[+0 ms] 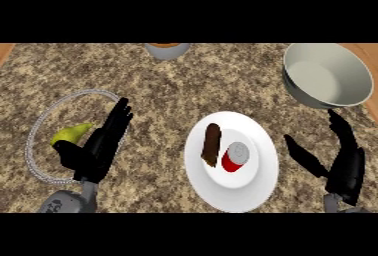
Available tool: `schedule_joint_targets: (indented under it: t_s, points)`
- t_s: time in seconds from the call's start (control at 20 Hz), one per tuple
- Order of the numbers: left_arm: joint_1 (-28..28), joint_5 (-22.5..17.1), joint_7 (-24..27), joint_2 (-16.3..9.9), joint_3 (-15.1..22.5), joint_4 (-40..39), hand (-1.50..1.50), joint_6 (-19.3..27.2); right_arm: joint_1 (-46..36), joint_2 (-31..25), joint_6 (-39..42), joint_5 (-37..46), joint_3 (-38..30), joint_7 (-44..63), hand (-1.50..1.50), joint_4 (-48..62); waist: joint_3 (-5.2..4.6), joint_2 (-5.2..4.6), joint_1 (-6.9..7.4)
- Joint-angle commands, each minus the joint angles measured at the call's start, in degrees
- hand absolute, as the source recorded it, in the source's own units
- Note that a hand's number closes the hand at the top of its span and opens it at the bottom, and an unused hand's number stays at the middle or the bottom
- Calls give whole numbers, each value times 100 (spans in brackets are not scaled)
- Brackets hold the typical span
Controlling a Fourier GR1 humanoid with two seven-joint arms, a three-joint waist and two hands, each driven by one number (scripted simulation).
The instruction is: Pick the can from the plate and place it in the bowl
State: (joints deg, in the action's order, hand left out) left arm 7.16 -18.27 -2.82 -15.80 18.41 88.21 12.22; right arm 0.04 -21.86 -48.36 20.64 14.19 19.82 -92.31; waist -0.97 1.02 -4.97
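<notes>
From the head view, the right hand (341, 160) shows at the lower right over the speckled desk (162, 85), fingers straight and pointing away from the robot, thumb spread wide toward the left; it holds nothing. Just to the left of that thumb lies the white plate (255, 192), apart from the hand. On the plate the red can (235, 156) stands upright with its silvery end showing, nearer the right hand than anything else on the plate. Touching or just beside the can, on the side away from the right hand, lies a dark brown elongated thing (212, 144). Beyond the right hand's fingertips stands the grey bowl (325, 77), close to the desk's far right edge.

The left hand (100, 145) shows at the lower left, fingers straight and relaxed, holding nothing. It partly overlaps a wire ring (59, 107) on the desk, and a yellow-green fruit (70, 134) lies inside that ring, just left of the hand. Far ahead, between both hands, a small grey cup (167, 49) is cut by the upper edge.
</notes>
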Motion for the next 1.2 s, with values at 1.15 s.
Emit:
schedule_joint_targets:
  t_s: [1.15]
  points:
    - [273,-423,-197,-1,-69,42,0,-565,-400,1883,3832,3949,387,6528,-150,-234,32,-99,483]
